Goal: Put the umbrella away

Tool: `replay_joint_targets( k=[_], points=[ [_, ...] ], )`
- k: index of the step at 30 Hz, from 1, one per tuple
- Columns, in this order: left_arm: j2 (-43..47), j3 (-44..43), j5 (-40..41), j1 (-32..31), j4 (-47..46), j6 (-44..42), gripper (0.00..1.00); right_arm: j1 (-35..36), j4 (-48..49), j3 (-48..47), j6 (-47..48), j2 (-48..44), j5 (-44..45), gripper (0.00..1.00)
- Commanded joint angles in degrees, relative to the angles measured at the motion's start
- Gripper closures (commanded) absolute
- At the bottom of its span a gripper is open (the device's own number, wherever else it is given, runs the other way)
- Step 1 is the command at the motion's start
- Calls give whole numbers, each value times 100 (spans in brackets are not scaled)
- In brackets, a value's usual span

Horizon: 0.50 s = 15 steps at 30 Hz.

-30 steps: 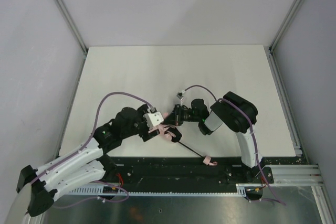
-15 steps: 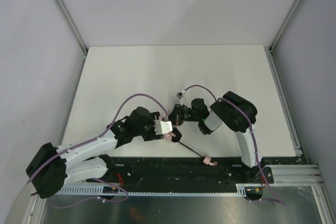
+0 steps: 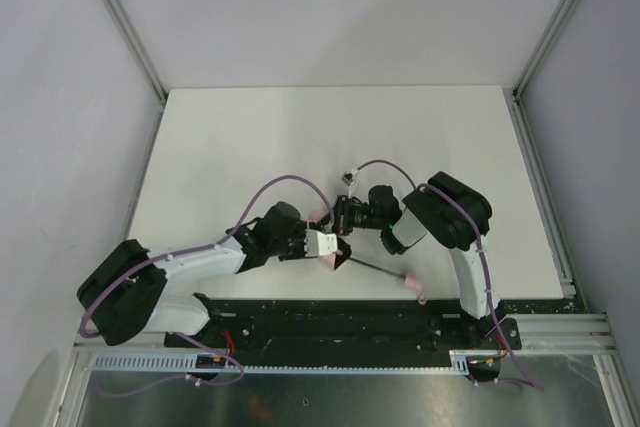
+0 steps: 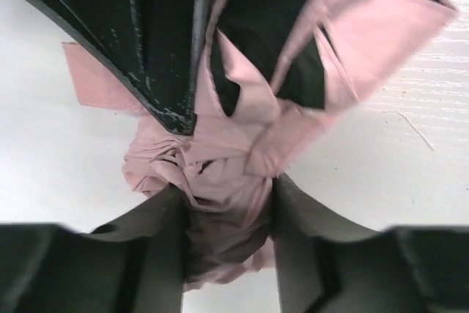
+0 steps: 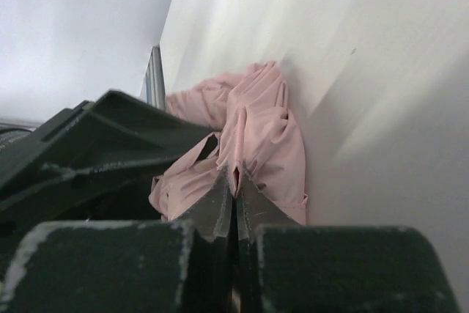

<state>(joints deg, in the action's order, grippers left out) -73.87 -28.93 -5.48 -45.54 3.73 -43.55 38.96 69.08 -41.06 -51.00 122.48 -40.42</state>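
The umbrella (image 3: 329, 261) lies near the table's front edge as a bunch of pale pink fabric. Its thin black shaft (image 3: 380, 268) runs right to a small pink handle (image 3: 415, 285). My left gripper (image 3: 326, 245) comes from the left. In the left wrist view its fingers (image 4: 165, 218) press both sides of the crumpled fabric (image 4: 220, 159), so the left gripper (image 4: 227, 196) is closing on it. My right gripper (image 3: 341, 219) reaches in from the right. In the right wrist view it (image 5: 234, 174) is shut, with a thin fold of the pink fabric (image 5: 264, 130) pinched between its tips.
The white table (image 3: 300, 137) stretches back to grey walls with metal frame posts (image 3: 122, 27). A black base rail (image 3: 330, 312) runs along the near edge just below the handle. Purple cables (image 3: 270, 187) arch over both arms.
My left arm has reached further right and its jaws have narrowed onto the fabric. The shaft has swung, carrying the handle right and away from the front rail. The right gripper stayed shut.
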Motion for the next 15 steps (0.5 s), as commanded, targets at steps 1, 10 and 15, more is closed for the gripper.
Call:
replay_joint_targets(
  k=[1,10,15],
  points=[
    [-342,-207,-328,120,-219,222,69,-56,-975,240,165,180,-61,100],
    [-945,-1114,-1372,148,896,379,100,-295,-1482,239,72,-629,-266,100],
    [-1604,-1959,-2362,412,1741,827,100,-390,-1827,247,369,-1400,-201,100]
  ],
)
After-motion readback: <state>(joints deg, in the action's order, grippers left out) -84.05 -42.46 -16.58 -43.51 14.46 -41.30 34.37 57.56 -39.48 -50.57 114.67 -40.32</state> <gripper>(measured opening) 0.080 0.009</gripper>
